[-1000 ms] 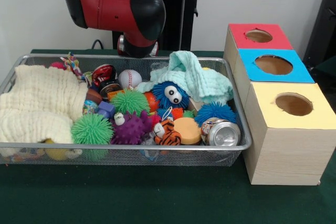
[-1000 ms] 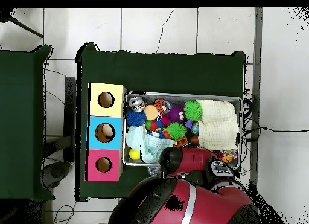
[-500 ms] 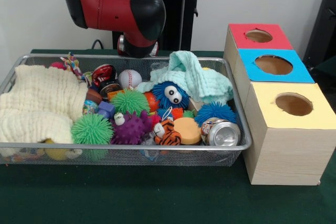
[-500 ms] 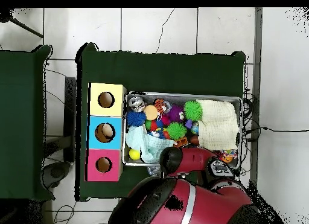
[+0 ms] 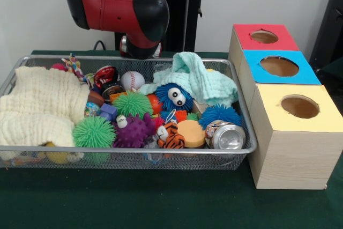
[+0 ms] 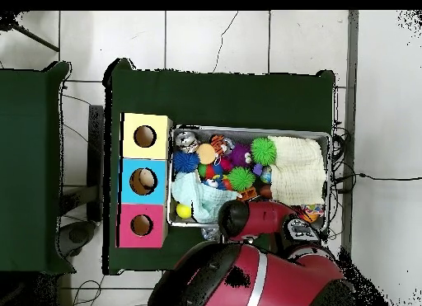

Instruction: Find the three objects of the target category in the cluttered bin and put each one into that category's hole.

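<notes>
Cloth (image 5: 40, 105), cream and folded, filled the left end of the wire bin (image 5: 134, 156) on my front view. Right of it I saw two green spiky balls (image 5: 94, 131), a purple spiky one (image 5: 134, 130), a baseball (image 5: 132, 80), a blue fuzzy toy with eyes (image 5: 174, 97), a tiger toy (image 5: 170, 135), an orange disc (image 5: 192, 132) and a can (image 5: 226, 135) on its side at the bin's right end. A mint cloth (image 5: 195, 76) lay heaped toward the back right. Beside the bin stood the box (image 5: 292, 154) with yellow (image 5: 299, 106), blue (image 5: 278, 66) and red (image 5: 263, 36) holes. The arm (image 5: 120, 12) hung over the bin's back edge; I could not tell the gripper's state.
</notes>
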You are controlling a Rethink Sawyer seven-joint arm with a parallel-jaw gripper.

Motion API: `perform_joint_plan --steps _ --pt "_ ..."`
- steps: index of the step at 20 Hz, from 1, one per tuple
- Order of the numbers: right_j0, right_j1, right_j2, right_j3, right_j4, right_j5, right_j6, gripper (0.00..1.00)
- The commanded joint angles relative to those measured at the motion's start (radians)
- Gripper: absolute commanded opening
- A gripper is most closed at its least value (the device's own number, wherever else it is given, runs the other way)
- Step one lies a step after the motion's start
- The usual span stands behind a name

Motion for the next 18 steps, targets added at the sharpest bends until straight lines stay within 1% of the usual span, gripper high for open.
perform_joint_plan --steps 1,5,7,10,18 --pt "-0.066 0.337 0.074 -0.468 -0.065 -0.541 0.126 1.0" --pt "-0.077 0.342 0.082 -0.485 -0.074 -0.531 0.104 1.0" --pt "-0.089 0.34 0.09 -0.479 -0.085 -0.536 0.086 1.0" --pt "-0.116 0.33 0.115 -0.461 -0.079 -0.536 0.065 1.0" --pt "-0.098 0.332 0.101 -0.468 -0.097 -0.533 0.1 1.0"
